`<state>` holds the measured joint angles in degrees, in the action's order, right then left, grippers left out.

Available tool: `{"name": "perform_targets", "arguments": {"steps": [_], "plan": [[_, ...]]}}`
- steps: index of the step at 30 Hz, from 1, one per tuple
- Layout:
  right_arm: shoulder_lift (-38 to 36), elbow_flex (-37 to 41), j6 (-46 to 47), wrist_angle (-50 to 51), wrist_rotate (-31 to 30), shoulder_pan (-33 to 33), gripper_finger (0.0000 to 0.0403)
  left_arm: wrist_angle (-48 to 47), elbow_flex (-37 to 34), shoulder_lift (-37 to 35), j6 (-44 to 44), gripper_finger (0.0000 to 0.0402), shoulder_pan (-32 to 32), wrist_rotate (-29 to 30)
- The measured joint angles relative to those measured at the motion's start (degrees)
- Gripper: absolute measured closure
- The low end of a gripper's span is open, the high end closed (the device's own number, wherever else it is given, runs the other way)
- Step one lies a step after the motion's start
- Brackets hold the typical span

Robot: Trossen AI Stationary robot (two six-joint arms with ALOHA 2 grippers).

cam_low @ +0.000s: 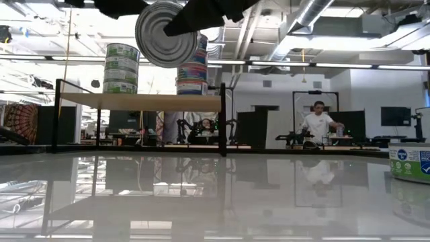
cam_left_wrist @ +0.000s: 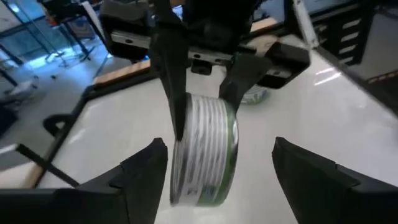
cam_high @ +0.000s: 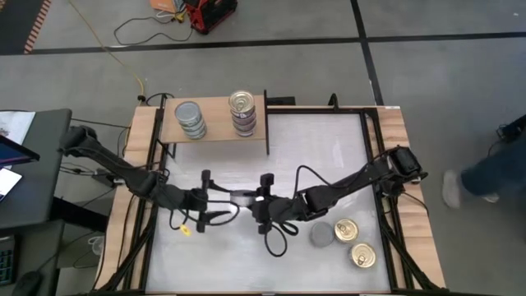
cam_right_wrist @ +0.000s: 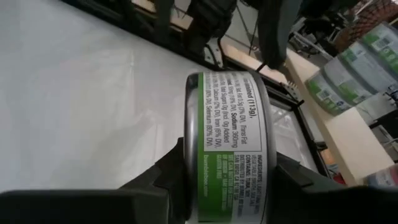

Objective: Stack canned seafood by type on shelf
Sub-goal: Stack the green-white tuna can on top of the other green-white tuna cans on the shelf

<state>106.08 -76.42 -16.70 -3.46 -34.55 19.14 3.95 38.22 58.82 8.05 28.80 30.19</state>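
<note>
A green-labelled tin (cam_left_wrist: 202, 149) of canned seafood hangs over the middle of the table, turned on its edge, with my right gripper (cam_right_wrist: 230, 158) shut on it. My left gripper (cam_left_wrist: 219, 144) faces it from the table's left, open, with a finger on either side of the tin and a gap to each. On the wooden shelf (cam_high: 215, 131) at the far edge stand a stack of silver-lidded tins (cam_high: 190, 119) and a stack of gold-lidded tins (cam_high: 243, 113). One grey-lidded tin (cam_high: 321, 236) and two gold-lidded tins (cam_high: 346, 229) (cam_high: 362, 256) lie on the table at the near right. My right gripper pinches the tin between its two fingers (cam_left_wrist: 174, 99), one on each flat end (cam_low: 166, 33). The fingers come nearly level from the table's right. The tin is lifted clear of the table, with its round ribbed wall (cam_right_wrist: 227, 124) toward the left gripper and its flat ends toward the near and far edges.
The shelf's dark upright panel (cam_high: 266, 123) stands at its right end. Cables loop in the air from both arms (cam_high: 275, 238). A person (cam_low: 319, 122) stands in the room beyond the table, and a person's leg (cam_high: 485, 174) shows to the right of the table.
</note>
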Motion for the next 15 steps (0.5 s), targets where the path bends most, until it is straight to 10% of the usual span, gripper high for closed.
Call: {"name": "perform_targets", "arguments": {"steps": [15], "plan": [[0.0,0.0,-5.9,-6.1,-0.6,2.0,0.0226,-2.1,4.5,8.8,5.0,0.0111,-0.2,12.1]]}}
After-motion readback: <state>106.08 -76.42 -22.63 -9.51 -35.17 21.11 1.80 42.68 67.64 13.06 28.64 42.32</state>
